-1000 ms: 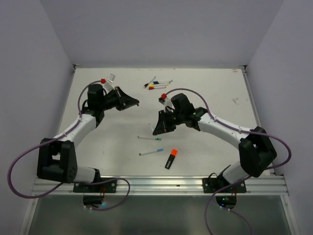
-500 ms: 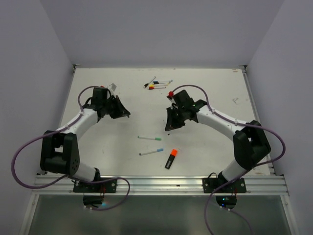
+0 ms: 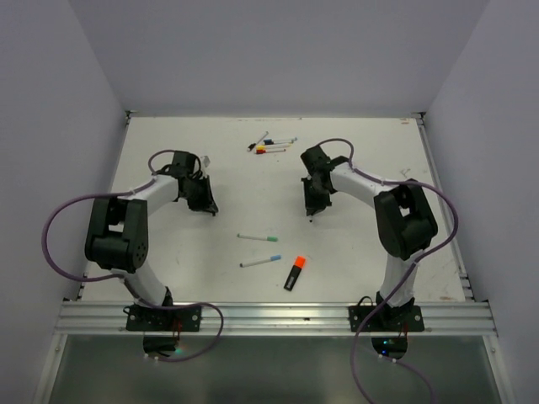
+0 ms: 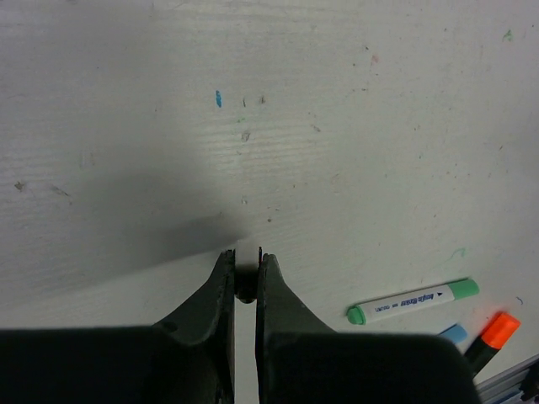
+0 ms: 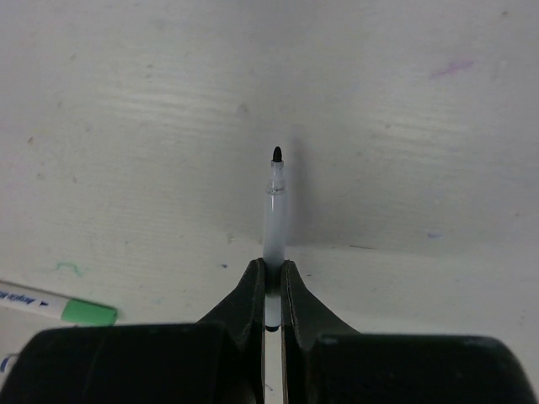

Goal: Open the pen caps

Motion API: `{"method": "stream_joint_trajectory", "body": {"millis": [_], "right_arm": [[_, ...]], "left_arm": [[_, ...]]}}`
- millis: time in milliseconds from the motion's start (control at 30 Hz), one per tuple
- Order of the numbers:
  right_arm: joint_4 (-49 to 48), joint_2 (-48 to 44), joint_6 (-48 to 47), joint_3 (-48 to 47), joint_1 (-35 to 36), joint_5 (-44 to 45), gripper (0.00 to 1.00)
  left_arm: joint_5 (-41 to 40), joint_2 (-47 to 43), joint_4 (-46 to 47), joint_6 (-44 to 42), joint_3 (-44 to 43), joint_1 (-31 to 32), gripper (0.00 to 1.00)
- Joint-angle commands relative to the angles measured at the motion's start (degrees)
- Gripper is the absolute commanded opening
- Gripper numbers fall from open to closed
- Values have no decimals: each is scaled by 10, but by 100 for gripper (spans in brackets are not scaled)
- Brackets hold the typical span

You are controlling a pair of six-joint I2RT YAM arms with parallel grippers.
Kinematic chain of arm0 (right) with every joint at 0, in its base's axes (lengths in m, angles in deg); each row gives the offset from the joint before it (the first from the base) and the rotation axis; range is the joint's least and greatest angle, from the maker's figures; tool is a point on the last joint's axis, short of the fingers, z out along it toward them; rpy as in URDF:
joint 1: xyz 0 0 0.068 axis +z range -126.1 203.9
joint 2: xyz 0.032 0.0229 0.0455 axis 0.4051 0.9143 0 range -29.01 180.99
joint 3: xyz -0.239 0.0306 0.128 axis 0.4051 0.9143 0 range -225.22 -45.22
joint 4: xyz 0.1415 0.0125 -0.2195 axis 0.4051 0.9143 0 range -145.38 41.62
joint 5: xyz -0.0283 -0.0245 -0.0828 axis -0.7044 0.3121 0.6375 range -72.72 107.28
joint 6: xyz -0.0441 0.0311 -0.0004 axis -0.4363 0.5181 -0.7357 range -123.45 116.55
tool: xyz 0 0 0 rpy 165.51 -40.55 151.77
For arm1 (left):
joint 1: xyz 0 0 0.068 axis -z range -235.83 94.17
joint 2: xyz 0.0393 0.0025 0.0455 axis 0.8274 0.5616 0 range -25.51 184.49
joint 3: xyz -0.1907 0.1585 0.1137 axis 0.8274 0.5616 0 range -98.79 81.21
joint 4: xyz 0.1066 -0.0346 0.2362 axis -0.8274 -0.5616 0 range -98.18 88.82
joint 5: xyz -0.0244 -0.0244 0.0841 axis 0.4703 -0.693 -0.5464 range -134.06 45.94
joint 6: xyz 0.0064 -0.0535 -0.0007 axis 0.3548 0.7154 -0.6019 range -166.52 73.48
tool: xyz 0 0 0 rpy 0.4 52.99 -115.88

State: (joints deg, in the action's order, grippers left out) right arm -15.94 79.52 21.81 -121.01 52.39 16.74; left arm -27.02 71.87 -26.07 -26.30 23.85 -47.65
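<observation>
My left gripper is shut on a small dark pen cap and holds it close above the table; in the top view it points down at the left middle. My right gripper is shut on a thin pale pen barrel whose bare black tip points away from me; in the top view it is right of centre. A green-ended pen, a blue-ended pen and a black highlighter with an orange end lie between the arms.
Several more capped pens lie in a cluster at the back middle. The green-ended pen also shows in the left wrist view and in the right wrist view. Grey walls close in the table on three sides.
Both arms have drawn apart and tipped their grippers down toward the table, the left swinging left and nearer, the right swinging right and back. The pens on the table have not moved.
</observation>
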Motion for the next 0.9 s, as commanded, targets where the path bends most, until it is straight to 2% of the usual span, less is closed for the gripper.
{"method": "stream_joint_trajectory", "body": {"millis": [0,200,233,300,333,367,433,467,533,667,867], "right_arm": [[13,10,-9,-16,-26,40,0],[-31,17,-37,13,-43,47,0],[-34,19,-42,15,-44,42,3],[-45,20,-44,20,-45,38,14],[-52,18,-44,25,-46,32,29],[-57,17,-45,27,-46,23,36],[-64,10,-43,35,-47,23,44],[-65,9,-43,36,-47,24,50],[-63,5,-42,35,-47,23,54],[-52,-41,-43,38,-47,23,61],[20,-151,-49,53,-28,8,64]], "left_arm": [[-3,18,5,-37,-27,8,0],[26,38,21,-32,-17,8,0],[25,42,21,-33,-18,8,1],[20,43,19,-33,-20,8,5],[19,42,19,-34,-21,8,7],[14,43,17,-35,-25,8,14],[11,44,13,-34,-28,7,19],[5,43,12,-34,-29,8,25],[2,44,8,-35,-30,7,30],[-15,36,4,-34,-33,7,47],[-16,11,-5,-27,-36,7,57]]}}
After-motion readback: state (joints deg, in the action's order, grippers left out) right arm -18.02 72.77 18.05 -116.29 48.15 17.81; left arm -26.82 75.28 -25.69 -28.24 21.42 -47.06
